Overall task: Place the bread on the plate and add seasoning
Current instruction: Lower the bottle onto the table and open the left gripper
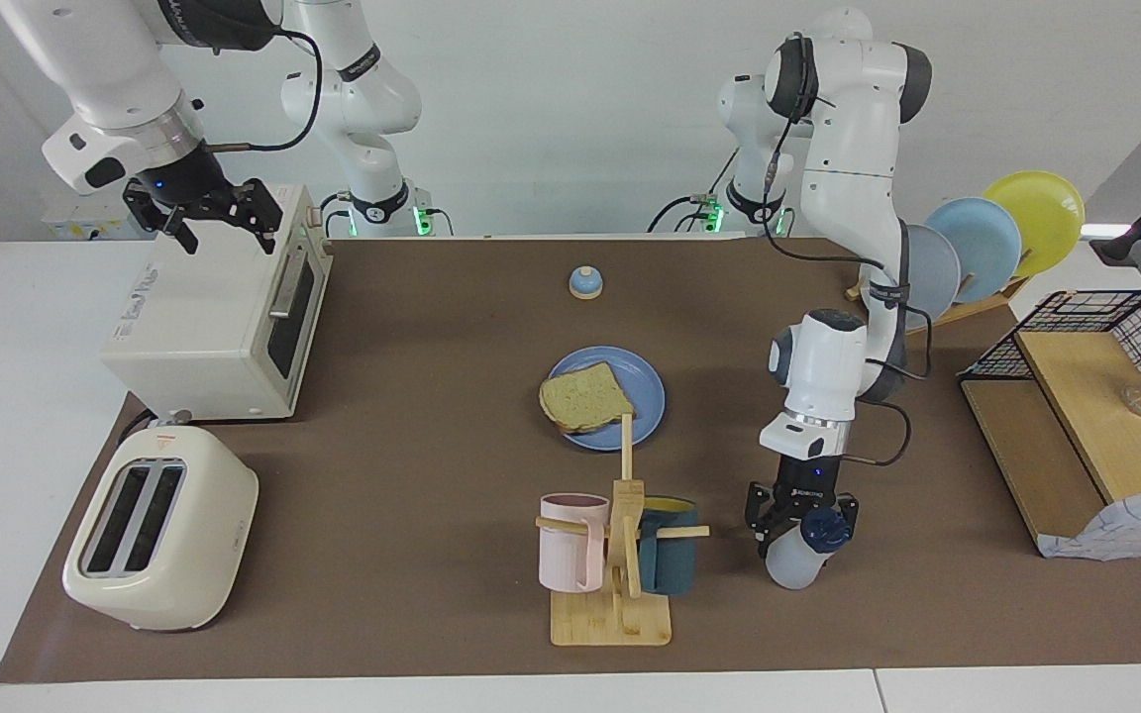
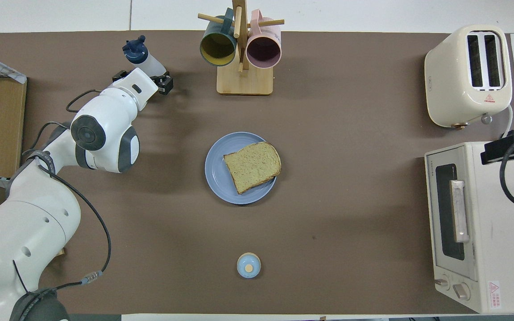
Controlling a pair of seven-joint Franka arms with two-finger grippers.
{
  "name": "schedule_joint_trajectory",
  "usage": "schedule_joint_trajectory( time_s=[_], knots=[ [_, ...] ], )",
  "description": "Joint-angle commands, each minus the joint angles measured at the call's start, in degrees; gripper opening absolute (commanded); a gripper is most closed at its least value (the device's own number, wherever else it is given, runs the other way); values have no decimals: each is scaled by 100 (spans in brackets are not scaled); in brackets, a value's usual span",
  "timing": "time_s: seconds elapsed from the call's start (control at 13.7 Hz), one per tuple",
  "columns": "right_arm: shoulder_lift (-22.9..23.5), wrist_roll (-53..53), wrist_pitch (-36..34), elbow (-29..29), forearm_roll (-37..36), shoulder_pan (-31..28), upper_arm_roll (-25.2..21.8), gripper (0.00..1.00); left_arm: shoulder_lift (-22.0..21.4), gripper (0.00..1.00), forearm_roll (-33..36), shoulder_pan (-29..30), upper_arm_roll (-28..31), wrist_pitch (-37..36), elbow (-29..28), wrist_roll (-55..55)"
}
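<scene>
A brown mat covers the desk (image 1: pixel 412 495) below a plain white wall. The bread (image 1: pixel 585 398) already lies flat on the blue plate (image 1: pixel 646 386) at the middle of the mat, so I judge that only the seasoning step concerns this moment. The seasoning bottle (image 1: pixel 800 551) stands farther from the robots than the plate, toward the left arm's end of the desk and just beside the mug rack (image 1: pixel 620 555), leaning a little. The left gripper (image 1: pixel 800 515) is down around the bottle's lower part, fingers spread to either side of it rather than clamped; whether they touch it I cannot tell. The right gripper (image 1: pixel 217 220) waits over the toaster oven (image 1: pixel 214 317), fingers apart and holding nothing.
</scene>
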Motion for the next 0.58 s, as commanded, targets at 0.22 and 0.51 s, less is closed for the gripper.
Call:
schedule_joint_trajectory(
  time_s=[0.22, 0.51],
  knots=[
    [0, -151, -14, 35, -2, -22, 13, 100, -613, 94, -15, 59, -34, 94, -702, -15],
    [0, -142, -14, 44, -2, -14, 13, 100, -1816, 100, -24, 33, -33, -125, -1880, -41]
  ],
)
